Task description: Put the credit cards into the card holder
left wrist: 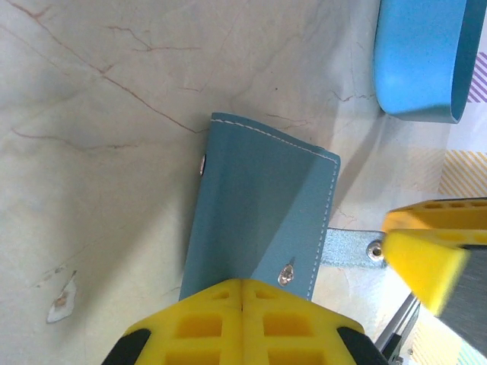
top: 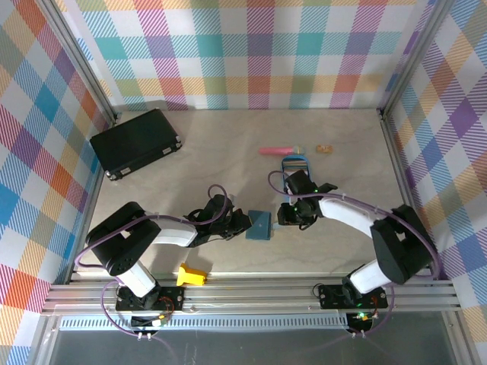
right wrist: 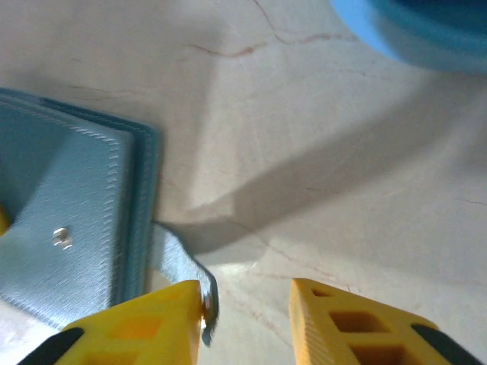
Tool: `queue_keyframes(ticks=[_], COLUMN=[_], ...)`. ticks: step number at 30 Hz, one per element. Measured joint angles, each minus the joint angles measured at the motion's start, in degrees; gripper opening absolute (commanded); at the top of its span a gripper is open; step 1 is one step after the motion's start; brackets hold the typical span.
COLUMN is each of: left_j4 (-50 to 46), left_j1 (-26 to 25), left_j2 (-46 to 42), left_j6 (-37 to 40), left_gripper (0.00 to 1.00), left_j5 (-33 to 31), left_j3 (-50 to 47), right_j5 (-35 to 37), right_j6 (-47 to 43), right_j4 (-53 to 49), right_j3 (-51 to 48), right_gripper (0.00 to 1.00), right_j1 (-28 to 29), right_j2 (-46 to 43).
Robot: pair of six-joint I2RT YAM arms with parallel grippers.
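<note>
The teal card holder [top: 259, 225] lies on the table between both grippers. In the left wrist view the card holder [left wrist: 259, 205] runs under my left gripper [left wrist: 242, 283], whose yellow fingers are shut on its near edge, with one cover bent up. My right gripper [right wrist: 245, 287] is open beside the holder's right side. The snap tab [right wrist: 179, 262] curls against the inner face of its left finger [right wrist: 152, 319]. Thin grey credit cards [top: 294, 164] seem to lie in the blue tray, partly hidden by the right arm.
The blue oval tray [top: 294, 158] stands just behind the right gripper, with a pink object [top: 280, 150] and a small brown piece [top: 325, 149] beyond it. A large black case [top: 135, 142] lies at the back left. A yellow block [top: 191, 275] sits by the front rail.
</note>
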Motion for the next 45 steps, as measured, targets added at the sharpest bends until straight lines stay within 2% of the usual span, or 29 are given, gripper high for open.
queue_keyframes(ticks=[4,8,17,23,28,37,45], left_j4=[-1.22,-1.57,-2.75,-2.80,-2.78,-2.75,-2.73], left_j1=[-0.17,-0.28,-0.28,-0.33,-0.33,-0.33,-0.33], left_j2=[-0.76,-1.55,-2.71,-2.71,-2.71,-2.69,-2.27], left_j6=[0.00,0.00,0.46,0.70,0.70,0.70,0.68], left_gripper=[0.00,0.00,0.00,0.00,0.00,0.00,0.00], left_j5=[-0.17,-0.39,-0.39,-0.39,-0.39,-0.39,-0.42], left_j3=[0.20,0.20,0.20,0.22,0.26,0.26,0.26], right_j5=[-1.29,-6.75,-12.66,-13.66,-13.25,-10.80,-3.37], right_j6=[0.66,1.95,4.33,5.68,7.72,12.46,13.79], right_j4=[-0.02,2.14,3.54,4.13,5.09,4.20,-2.80], right_j3=[0.02,0.13,4.07,6.54,8.70,9.14,9.49], right_gripper=[0.41,0.40,0.40,0.42,0.46,0.46,0.47], right_j1=[0.00,0.02,4.68,6.43,7.82,9.09,8.55], right_j2=[-7.02,-9.90,-0.35,1.09,3.67,8.44,8.22])
